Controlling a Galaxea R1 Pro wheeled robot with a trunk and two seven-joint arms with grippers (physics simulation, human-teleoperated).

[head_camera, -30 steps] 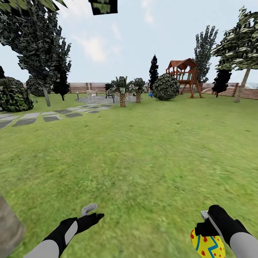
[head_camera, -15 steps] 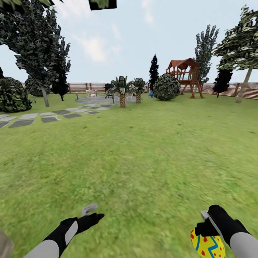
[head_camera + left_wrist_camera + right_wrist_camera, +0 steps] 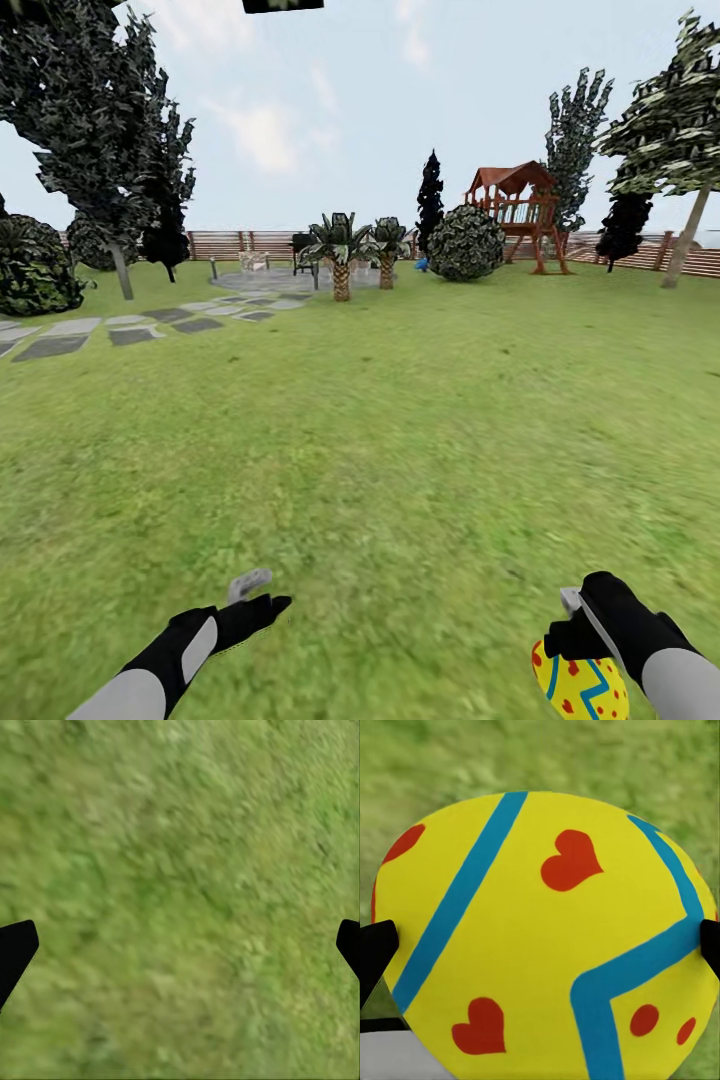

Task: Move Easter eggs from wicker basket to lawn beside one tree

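You have one yellow Easter egg (image 3: 578,686) clamped in your right gripper (image 3: 570,640), low over the lawn (image 3: 400,420). Its shell (image 3: 547,937) carries blue bands, a blue zigzag, red hearts and red dots. The grass beneath is mottled green and flat.

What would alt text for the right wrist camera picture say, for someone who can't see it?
A large yellow Easter egg, painted with blue bands and red heart-shaped marks and dots, is held between the right gripper's two black fingertips, which press on opposite sides of it. Blurred green lawn lies behind the egg.
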